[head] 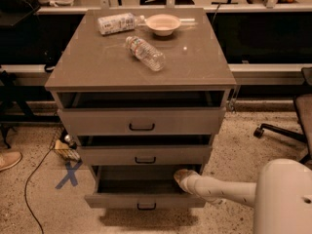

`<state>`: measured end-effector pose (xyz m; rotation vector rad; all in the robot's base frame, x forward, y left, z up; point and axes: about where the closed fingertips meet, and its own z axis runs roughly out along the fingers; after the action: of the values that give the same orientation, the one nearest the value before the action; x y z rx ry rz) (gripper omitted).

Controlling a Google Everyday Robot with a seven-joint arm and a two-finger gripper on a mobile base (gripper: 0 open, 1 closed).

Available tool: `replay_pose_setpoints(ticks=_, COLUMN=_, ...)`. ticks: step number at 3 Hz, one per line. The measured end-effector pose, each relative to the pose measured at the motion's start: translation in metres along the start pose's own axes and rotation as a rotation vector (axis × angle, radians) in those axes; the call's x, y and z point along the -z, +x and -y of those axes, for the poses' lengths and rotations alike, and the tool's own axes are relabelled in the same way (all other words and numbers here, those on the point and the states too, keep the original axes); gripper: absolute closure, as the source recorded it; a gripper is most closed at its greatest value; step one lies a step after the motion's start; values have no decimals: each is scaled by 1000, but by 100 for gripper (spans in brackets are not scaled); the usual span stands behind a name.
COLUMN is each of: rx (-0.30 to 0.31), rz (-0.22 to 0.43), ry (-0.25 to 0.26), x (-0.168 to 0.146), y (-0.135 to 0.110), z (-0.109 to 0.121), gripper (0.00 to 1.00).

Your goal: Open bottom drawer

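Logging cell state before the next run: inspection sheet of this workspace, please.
Surface: cabinet top, grey-beige, carries the clutter below.
Job's things: bottom drawer pulled out furthest; top drawer and middle drawer also partly out.
Clutter: near bottle and far bottle on their sides; bowl upright.
Grippers: gripper at the bottom drawer's right end, inside the opening.
Cables: cable on the floor, left.
Surroundings: blue X mark, shoe left, chair base right.
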<state>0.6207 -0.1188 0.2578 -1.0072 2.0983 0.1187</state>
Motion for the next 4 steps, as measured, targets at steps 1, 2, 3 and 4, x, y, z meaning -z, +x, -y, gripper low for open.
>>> replay_pose_setpoints(ticks=1, rx=-89, rz=-43, ry=38, x=-21, y=11, z=13, gripper=100)
replay_pose_setpoints(ticks=2, rx=-167, rz=-86, ry=51, x=-35, y=27, z=14, gripper=100)
replay_pose_setpoints(ticks=3, rx=-263, rz=-144, ry=50, x=-39, y=59, z=5, gripper=100)
replay_pose_setpoints(ticks=4, rx=-396, rz=-213, ry=69, x=-26, y=105, z=-16, gripper=100)
